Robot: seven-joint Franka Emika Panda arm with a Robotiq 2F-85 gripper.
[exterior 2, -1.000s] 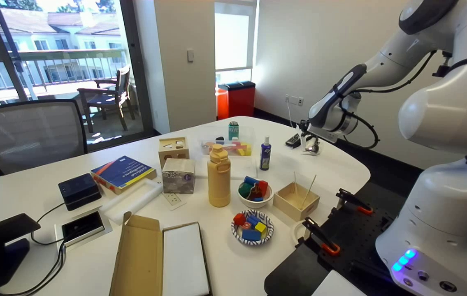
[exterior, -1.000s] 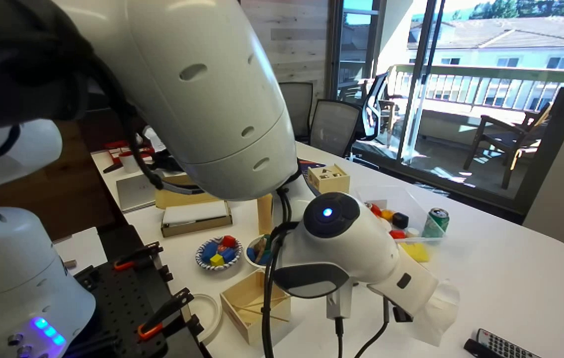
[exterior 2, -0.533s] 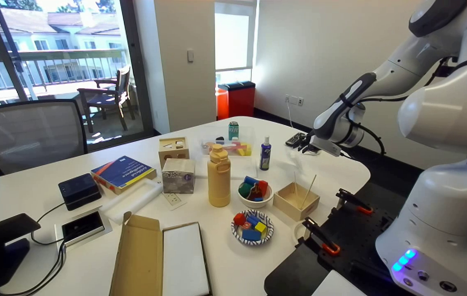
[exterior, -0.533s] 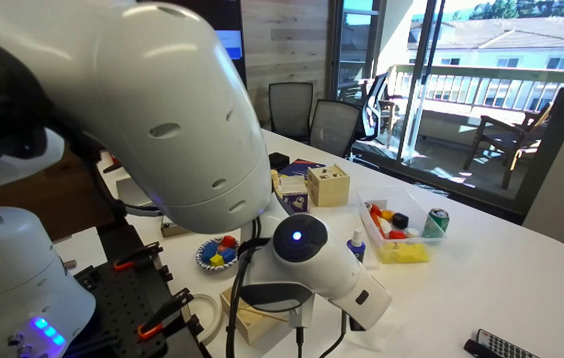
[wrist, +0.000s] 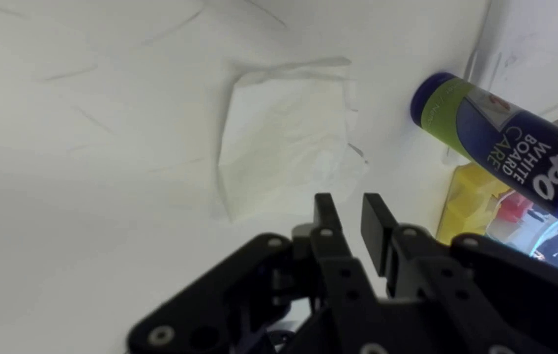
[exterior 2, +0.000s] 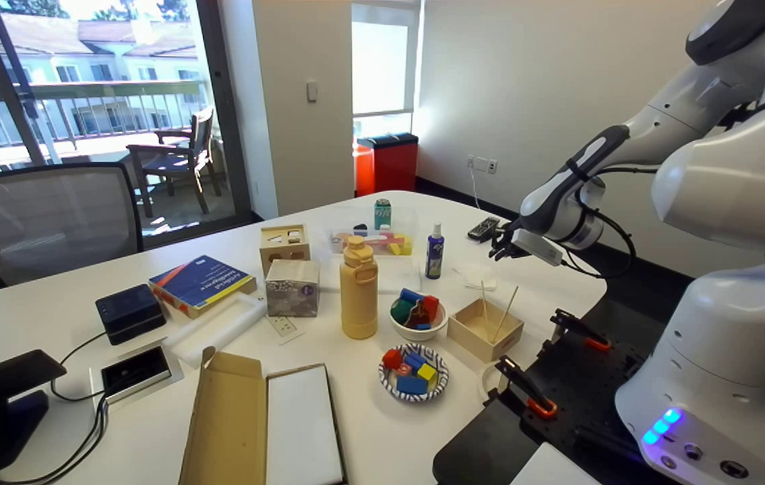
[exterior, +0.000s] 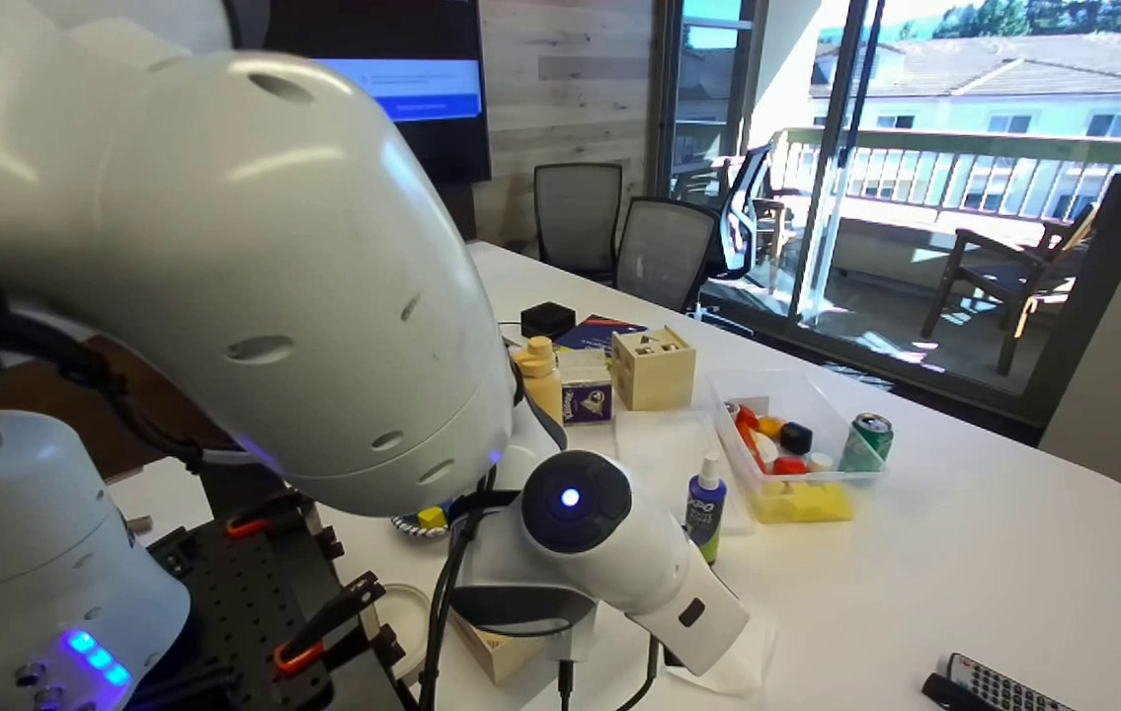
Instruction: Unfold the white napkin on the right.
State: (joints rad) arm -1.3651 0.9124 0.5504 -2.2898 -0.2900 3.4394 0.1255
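Claw (wrist: 351, 209) is slightly parted: narrow gap between the fingers (wrist: 327, 214), nothing held. It's up off the surface (wrist: 87, 255); in the wrist view the tips sit by the lower edge of the white napkin (wrist: 283, 142). Napkin lies on the surface, roughly square, wrinkled, thin margin showing past its top and right edges. Can't tell how many layers it has. In an exterior view it's near the upright blue spray bottle (exterior 2: 435, 254) and just behind the wooden box (exterior 2: 471, 344) with two sticks (exterior 2: 505, 313) leaning in it. Remote (exterior 2: 483, 229) is farther back, apart from the napkin. Arm (exterior: 609, 553) hides part of the napkin in an exterior view; clear bin (exterior: 787, 385) there holds coloured pieces (exterior: 805, 502), green can (exterior: 866, 444) just beside it.
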